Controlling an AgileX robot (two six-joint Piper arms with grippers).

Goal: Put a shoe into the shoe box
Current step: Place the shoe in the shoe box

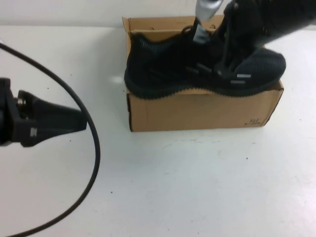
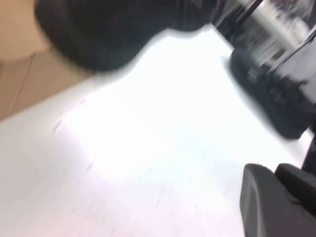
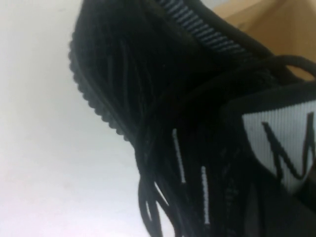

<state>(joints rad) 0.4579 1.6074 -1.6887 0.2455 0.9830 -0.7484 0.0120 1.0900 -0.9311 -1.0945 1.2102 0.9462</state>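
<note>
The black shoe (image 1: 173, 69) lies sideways over the open top of the brown shoe box (image 1: 197, 111), toe to the right, its sole along the box's front rim. My right gripper (image 1: 217, 54) comes down from the top right and is shut on the shoe near its tongue and laces. In the right wrist view the shoe (image 3: 148, 98) fills the picture, with its white tongue label (image 3: 281, 143) and a corner of the box (image 3: 276, 24). My left gripper (image 1: 81, 123) is shut and empty at the left, well clear of the box; it also shows in the left wrist view (image 2: 271, 170).
A black cable (image 1: 94, 148) loops across the white table (image 1: 197, 187) at the left, in front of the left arm. In the left wrist view the blurred shoe (image 2: 98, 34) and box (image 2: 19, 74) lie ahead, and a dark arm base (image 2: 276, 94) stands to one side.
</note>
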